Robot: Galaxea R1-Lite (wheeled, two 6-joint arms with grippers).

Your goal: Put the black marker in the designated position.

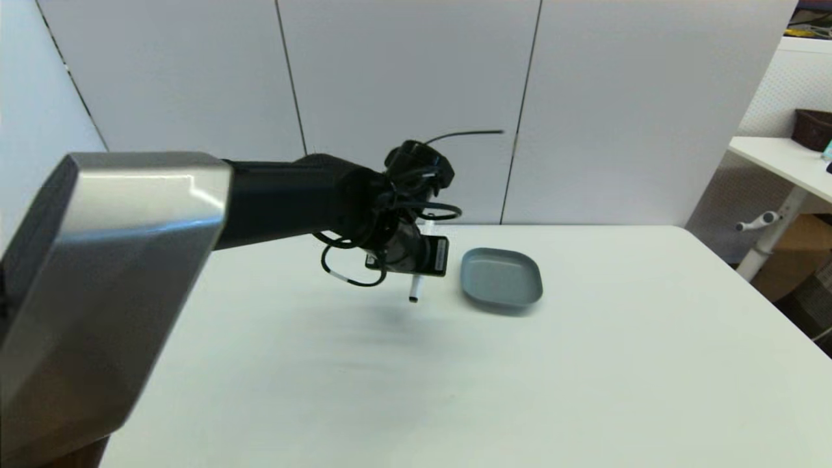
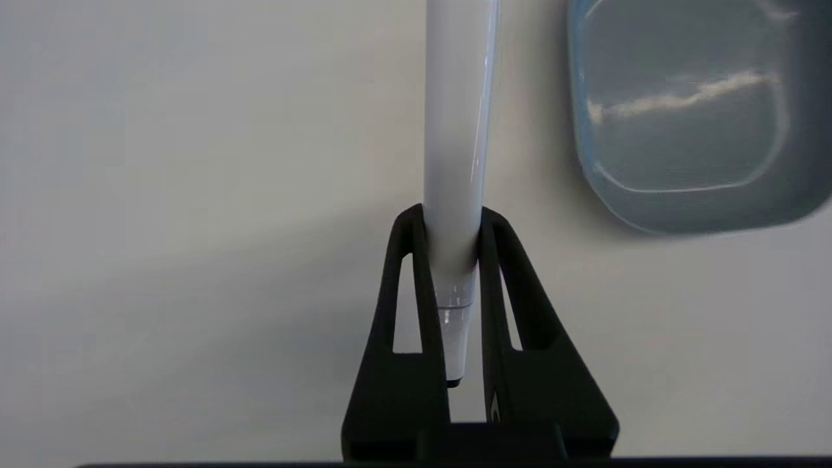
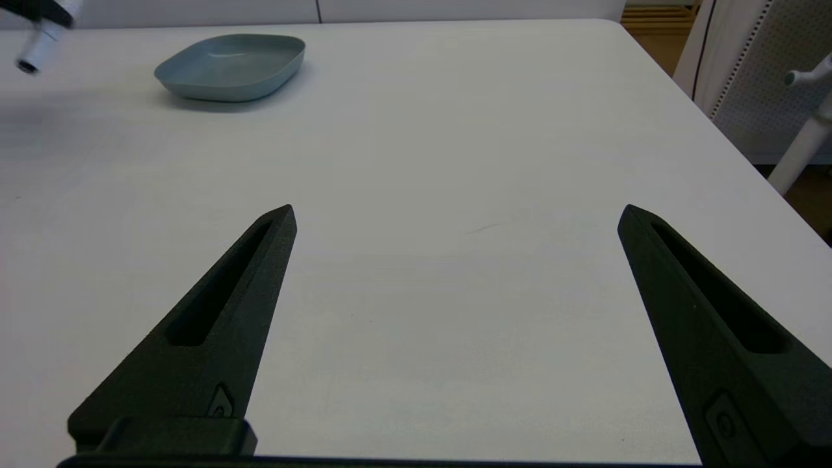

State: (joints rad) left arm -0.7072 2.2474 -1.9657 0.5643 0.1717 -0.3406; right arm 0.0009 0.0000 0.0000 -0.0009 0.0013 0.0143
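While the left gripper [image 2: 453,227] gripped the black marker [image 2: 455,130] above the table [image 1: 585,364], just left of the grey dish [image 1: 501,278], early release could drop it outside; the right gripper [image 3: 455,221] idled, spread wide.

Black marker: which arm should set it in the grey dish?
Left. The left gripper is shut on the black marker, held above the table beside the grey dish. The right gripper is open, empty and farther from the dish.

Head view: you look forward and down over the worktop [image 1: 585,364].
Left wrist view: close above it.
Right wrist view: low across it.
Shared: grey dish [image 1: 501,277].
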